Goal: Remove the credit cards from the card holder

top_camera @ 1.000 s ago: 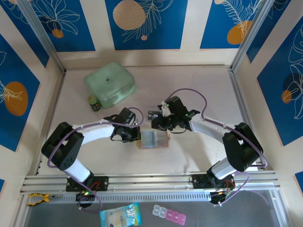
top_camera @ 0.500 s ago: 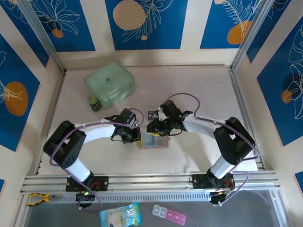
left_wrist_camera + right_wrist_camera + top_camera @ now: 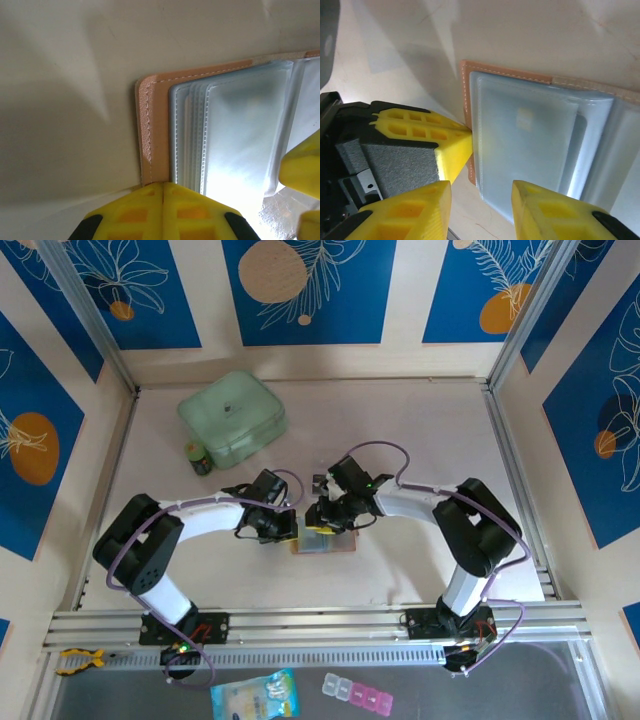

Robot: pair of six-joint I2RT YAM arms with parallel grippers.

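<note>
The card holder (image 3: 325, 543) is lying open mid-table, its stitched tan leather framing stacked frosted plastic sleeves (image 3: 235, 135). The left gripper (image 3: 162, 190), fingers closed together, is pressing on its left edge. The right gripper (image 3: 480, 192) is hovering spread over the sleeves, where a blurred credit card (image 3: 525, 125) seems tucked. Bare table (image 3: 420, 430) is lying beyond.

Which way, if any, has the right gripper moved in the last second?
Yes: the right gripper moved down, closing in over the open card holder, which stayed put.
</note>
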